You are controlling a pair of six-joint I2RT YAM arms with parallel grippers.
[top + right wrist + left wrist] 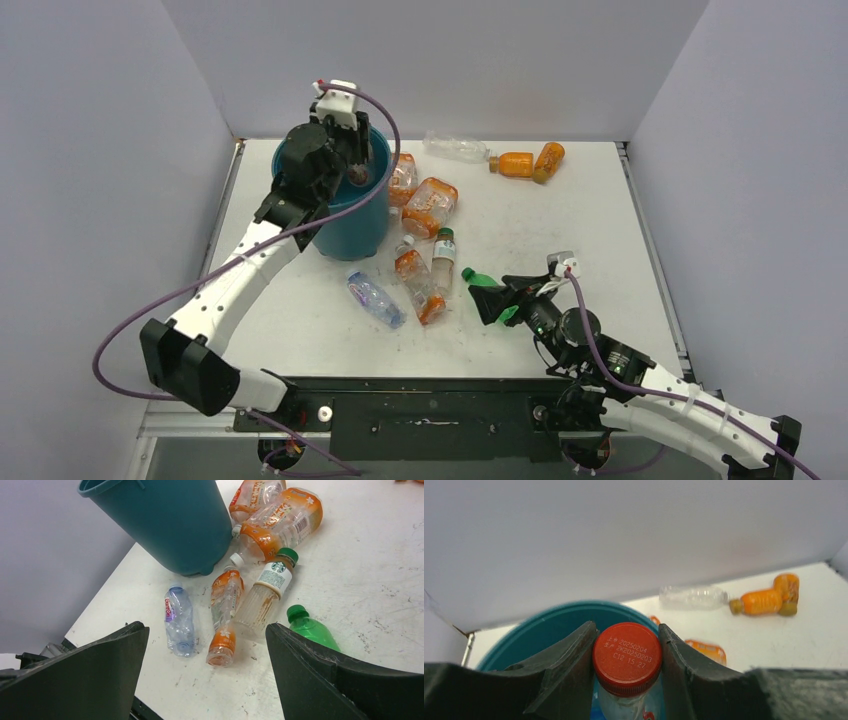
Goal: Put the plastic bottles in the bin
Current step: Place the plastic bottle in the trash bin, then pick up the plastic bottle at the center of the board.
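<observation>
Plastic bottles [430, 207]: light, thin-walled, crushable, slick, so I'd grip at the stiff neck. Left tool [626, 635] clamps clear red-capped plastic bottle [626, 658] at the cap above round teal plastic bin [355, 235], counter [560, 230] 10 o'clock. Right tool [206, 630] gapes wide; green plastic bottle [310, 630] beside it, 5 o'clock.

Bright, even light; soft shadows, sharp focus

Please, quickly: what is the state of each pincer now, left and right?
Left pincer: shut on a red-capped bottle, above the bin.
Right pincer: open, holding nothing.
</observation>
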